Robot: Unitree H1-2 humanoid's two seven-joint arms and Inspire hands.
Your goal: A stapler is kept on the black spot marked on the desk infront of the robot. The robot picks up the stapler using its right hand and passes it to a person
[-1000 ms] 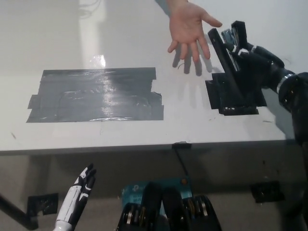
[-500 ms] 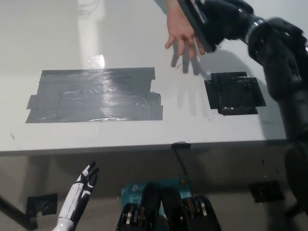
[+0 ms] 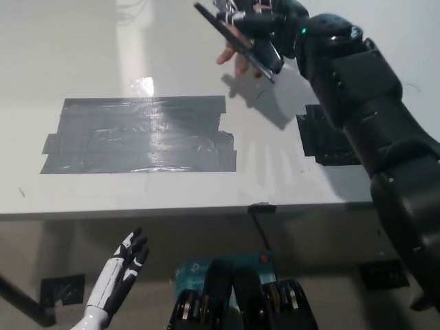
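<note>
Because it has to go to a person, the stapler [image 3: 237, 40] is up in the air, far over the desk [image 3: 172, 185], and not on its black spot [image 3: 328, 141]. The long dark stapler is tilted, with one end pointing up and left. It sits right over the person's hand [image 3: 232, 56], which peeks out from under it, so the hand looks ready to take it. I cannot tell if they touch.

The black right hand [image 3: 265, 27] is wrapped around the stapler and holds it tight. The right arm [image 3: 357, 96] reaches far out from the bottom right, stretched across the black spot toward the top of the desk. A big grey tape patch [image 3: 137, 134] lies to the left with nothing on it. The white left hand [image 3: 122, 271] rests low below the desk edge, holding nothing, fingers spread.
</note>
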